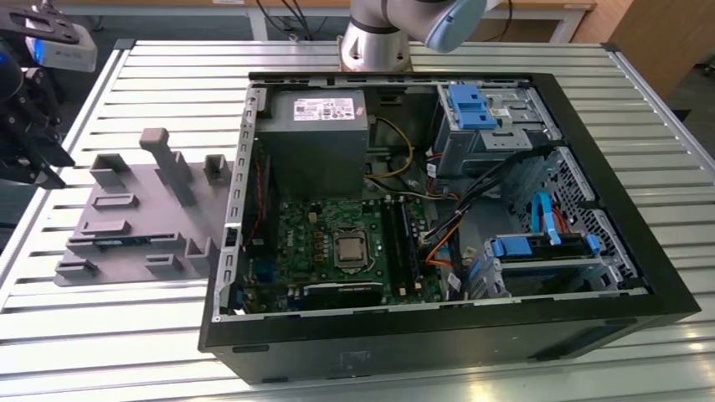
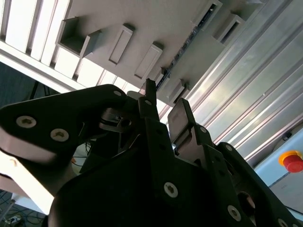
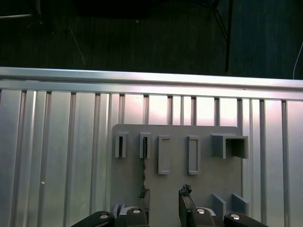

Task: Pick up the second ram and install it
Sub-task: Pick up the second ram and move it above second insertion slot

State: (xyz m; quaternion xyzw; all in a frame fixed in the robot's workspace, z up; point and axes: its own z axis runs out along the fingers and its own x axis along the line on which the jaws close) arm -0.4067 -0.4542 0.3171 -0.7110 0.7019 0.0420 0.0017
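The second ram is a thin dark stick standing on edge in the gray fixture plate. It also shows as a dark strip in the second wrist view, and as a short dark strip near the fixture's front in the exterior view. My gripper hovers above the fixture, open, with nothing between its fingers. One fingertip lines up with the stick's near end. In the exterior view the gripper hangs at the far left, beyond the fixture's left edge.
The open computer case lies on the slatted metal table, to the exterior view's right of the fixture. Its motherboard has long black memory slots. Upright gray blocks rise from the fixture. The table edge lies beyond it.
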